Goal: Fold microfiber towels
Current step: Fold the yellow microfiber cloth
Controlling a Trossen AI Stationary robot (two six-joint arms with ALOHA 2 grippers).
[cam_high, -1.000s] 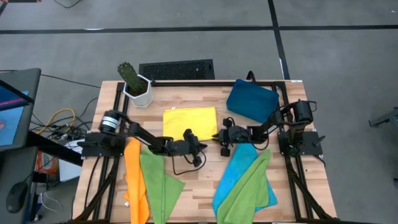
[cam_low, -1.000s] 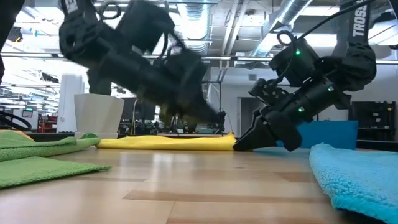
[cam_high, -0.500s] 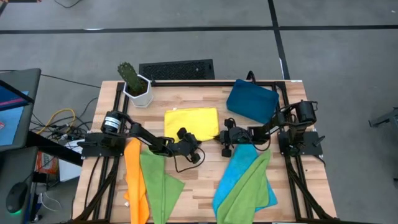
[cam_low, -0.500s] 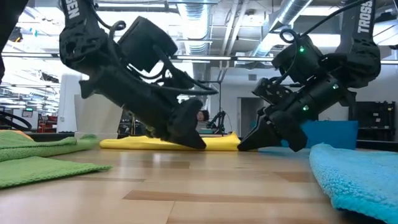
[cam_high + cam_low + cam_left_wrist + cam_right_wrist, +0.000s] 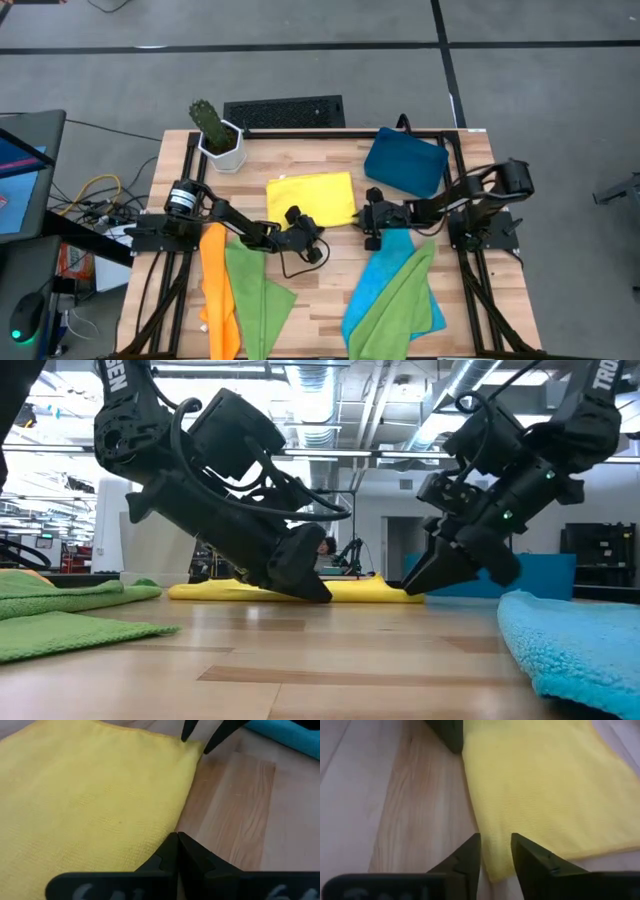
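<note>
Tabletop: yellow towel (image 5: 311,198) lies between left hand (image 5: 303,221) and right hand (image 5: 367,216).

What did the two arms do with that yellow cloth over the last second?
The left gripper, jaws shut, slid in to the near edge of the yellow towel and settled there. The right gripper drew back toward its own side, at the towel's near right corner; its jaws, slightly apart a moment ago, now stand wider apart. The towel shifted slightly to the right. The other cloths, blue tray and cactus pot stayed put.
</note>
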